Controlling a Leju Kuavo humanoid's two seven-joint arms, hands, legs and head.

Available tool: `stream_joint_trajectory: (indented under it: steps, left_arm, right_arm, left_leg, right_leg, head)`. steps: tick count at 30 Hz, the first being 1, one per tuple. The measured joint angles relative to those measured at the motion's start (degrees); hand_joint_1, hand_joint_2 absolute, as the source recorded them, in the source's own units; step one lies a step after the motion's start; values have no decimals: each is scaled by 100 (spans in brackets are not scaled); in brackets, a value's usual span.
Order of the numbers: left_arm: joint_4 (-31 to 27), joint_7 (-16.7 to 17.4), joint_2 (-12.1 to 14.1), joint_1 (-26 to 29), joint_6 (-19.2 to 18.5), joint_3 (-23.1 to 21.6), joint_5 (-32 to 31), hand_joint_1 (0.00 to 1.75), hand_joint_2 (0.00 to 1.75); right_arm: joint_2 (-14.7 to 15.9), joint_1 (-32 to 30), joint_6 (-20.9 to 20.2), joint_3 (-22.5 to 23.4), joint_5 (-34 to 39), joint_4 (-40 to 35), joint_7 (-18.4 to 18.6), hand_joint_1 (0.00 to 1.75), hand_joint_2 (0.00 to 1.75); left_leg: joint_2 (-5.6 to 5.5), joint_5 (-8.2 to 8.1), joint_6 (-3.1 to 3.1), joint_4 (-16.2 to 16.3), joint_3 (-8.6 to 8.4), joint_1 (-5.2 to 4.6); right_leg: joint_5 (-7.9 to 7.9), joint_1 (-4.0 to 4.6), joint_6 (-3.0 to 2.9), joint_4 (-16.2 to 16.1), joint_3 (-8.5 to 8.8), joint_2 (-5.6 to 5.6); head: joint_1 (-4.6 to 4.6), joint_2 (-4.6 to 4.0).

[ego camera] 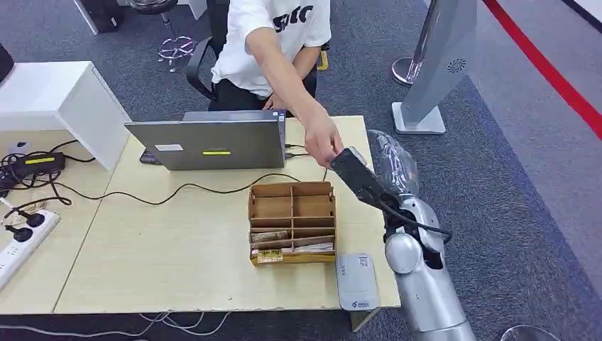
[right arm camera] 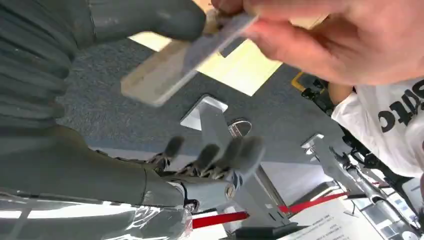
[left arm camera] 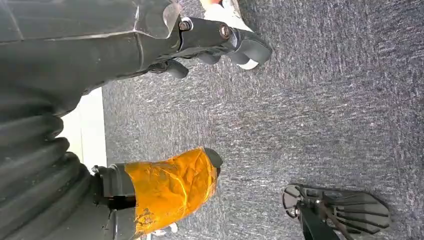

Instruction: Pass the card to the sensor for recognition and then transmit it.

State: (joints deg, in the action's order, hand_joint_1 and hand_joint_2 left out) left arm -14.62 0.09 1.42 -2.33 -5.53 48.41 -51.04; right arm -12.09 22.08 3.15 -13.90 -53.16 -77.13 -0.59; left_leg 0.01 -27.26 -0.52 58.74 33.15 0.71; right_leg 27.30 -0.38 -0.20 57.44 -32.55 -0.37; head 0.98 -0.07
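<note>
While the person's hand (ego camera: 323, 142) reaches over the table (ego camera: 177, 249), the right robot hand (ego camera: 387, 167) is raised above the far right corner of it, and the card (right arm camera: 185, 55) is between the two. In the right wrist view the card lies against the thick thumb (right arm camera: 150, 20) of this robot hand, and the person's fingers (right arm camera: 300, 45) pinch its other end. The darker fingers (right arm camera: 220, 155) of the robot hand are apart from the card and spread, so the robot hand looks open around it; whether the thumb alone presses the card enough to hold it, the blurred picture does not let one tell.

The long axis of the card runs from the thumb outward toward the person, so the card comes into the robot hand along this line. This looks like the handover to the robot, the first part of the task.

The sensor (ego camera: 357, 280), a small white box, lies on the table below and behind the right robot hand, close to the near edge, beside the cardboard organizer (ego camera: 292, 224).

The left robot hand (left arm camera: 165, 185) hangs over the carpet floor (left arm camera: 325, 100), far from the card; its fingers are apart and hold nothing. The right arm is clearly the nearer one.
</note>
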Motion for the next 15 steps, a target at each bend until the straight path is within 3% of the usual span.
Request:
stream_joint_trajectory:
  steps: [10, 15]
  left_arm:
    - [0, -9, 0, 0, 15, 2, -74, 0, 175]
    - [0, -9, -2, 6, 53, 2, -35, 0, 175]
  right_arm:
    - [0, -15, 72, 22, -39, -61, -9, 175, 175]
    - [0, -293, 394, 20, -521, -495, -184, 175, 175]
  left_leg:
    - [0, 0, 0, 0, 0, 0]
    - [-3, -1, 0, 1, 1, 0]
  right_leg:
    - [0, 0, 0, 0, 0, 0]
    - [1, 0, 1, -1, -2, -2]
  head:
    - [0, 0]
    - [0, 0]
